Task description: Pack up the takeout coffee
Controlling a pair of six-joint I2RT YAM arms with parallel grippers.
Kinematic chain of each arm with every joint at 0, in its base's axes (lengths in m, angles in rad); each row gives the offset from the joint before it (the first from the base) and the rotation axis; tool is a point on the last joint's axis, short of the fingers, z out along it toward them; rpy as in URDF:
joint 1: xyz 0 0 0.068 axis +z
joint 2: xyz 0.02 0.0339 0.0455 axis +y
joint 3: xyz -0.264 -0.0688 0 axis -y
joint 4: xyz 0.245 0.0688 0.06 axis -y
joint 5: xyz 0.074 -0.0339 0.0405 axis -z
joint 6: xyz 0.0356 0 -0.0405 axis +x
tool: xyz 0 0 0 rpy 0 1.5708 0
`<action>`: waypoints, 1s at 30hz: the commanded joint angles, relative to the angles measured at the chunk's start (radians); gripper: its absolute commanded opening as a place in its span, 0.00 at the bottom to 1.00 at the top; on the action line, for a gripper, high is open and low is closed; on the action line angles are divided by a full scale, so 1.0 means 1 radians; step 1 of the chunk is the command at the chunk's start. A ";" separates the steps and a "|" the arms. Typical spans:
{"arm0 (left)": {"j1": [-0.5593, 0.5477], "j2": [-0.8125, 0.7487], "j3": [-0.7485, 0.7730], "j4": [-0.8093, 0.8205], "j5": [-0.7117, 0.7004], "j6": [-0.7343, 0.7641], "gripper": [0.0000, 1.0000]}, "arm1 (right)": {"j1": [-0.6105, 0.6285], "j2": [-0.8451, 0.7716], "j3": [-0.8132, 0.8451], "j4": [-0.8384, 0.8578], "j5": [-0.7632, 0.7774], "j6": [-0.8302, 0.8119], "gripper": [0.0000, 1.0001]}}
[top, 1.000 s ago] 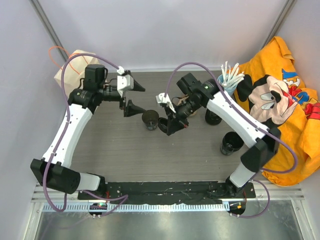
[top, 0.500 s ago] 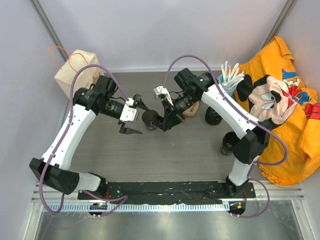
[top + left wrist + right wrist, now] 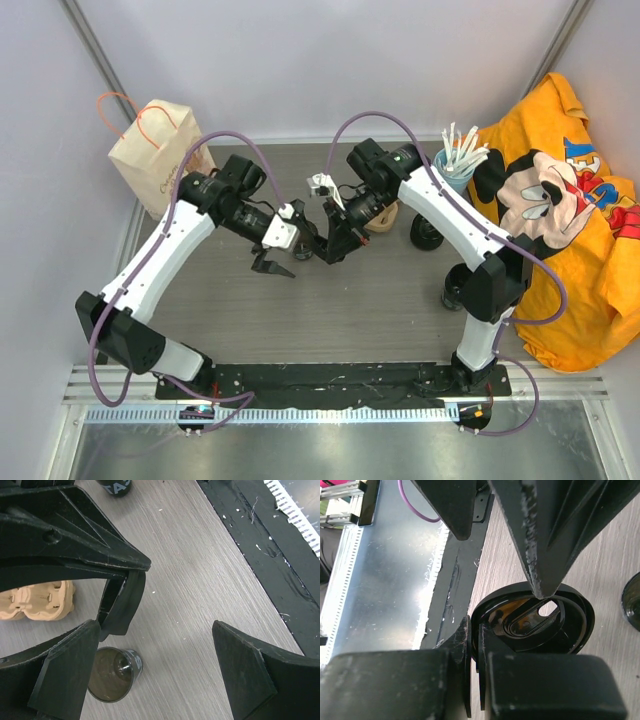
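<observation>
The takeout coffee (image 3: 111,674), a small black cup with a dark open inside, stands on the table below my left gripper. In the top view it is partly hidden between the two grippers. My left gripper (image 3: 155,675) (image 3: 285,243) is open wide and empty, with the cup well below its fingers. My right gripper (image 3: 475,630) (image 3: 328,245) is shut on the rim of a black lid (image 3: 575,625) with a sip hole. It holds the lid on edge well above and beside the cup (image 3: 122,605). The cardboard carrier (image 3: 37,597) lies behind the right gripper.
A brown paper bag (image 3: 150,150) stands at the back left. A blue cup of stirrers (image 3: 455,155) and an orange printed cloth (image 3: 570,200) are at the right. Two other black cups (image 3: 427,235) (image 3: 455,290) stand by the right arm.
My left arm has swung right and down, bringing its open gripper to the lid. My right gripper with the lid has shifted slightly left and has held still since.
</observation>
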 commanded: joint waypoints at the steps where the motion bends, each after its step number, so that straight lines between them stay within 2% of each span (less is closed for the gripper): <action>1: -0.035 0.017 0.037 0.055 -0.026 -0.069 1.00 | -0.001 -0.002 0.025 -0.136 -0.045 -0.004 0.01; 8: -0.038 0.026 0.072 0.094 -0.004 -0.145 1.00 | -0.001 -0.004 -0.021 -0.136 -0.046 -0.020 0.01; 15: -0.081 0.039 0.054 0.123 -0.038 -0.172 0.99 | -0.001 0.013 0.014 -0.134 -0.060 -0.011 0.02; 21: -0.107 0.060 0.046 0.193 -0.084 -0.265 0.81 | -0.003 0.033 0.029 -0.136 -0.071 -0.007 0.02; 23: -0.111 0.068 0.046 0.200 -0.095 -0.273 0.79 | -0.003 0.036 0.032 -0.136 -0.069 -0.007 0.02; 30: -0.128 0.078 0.038 0.206 -0.121 -0.291 0.52 | -0.015 0.022 0.037 -0.136 -0.074 -0.004 0.02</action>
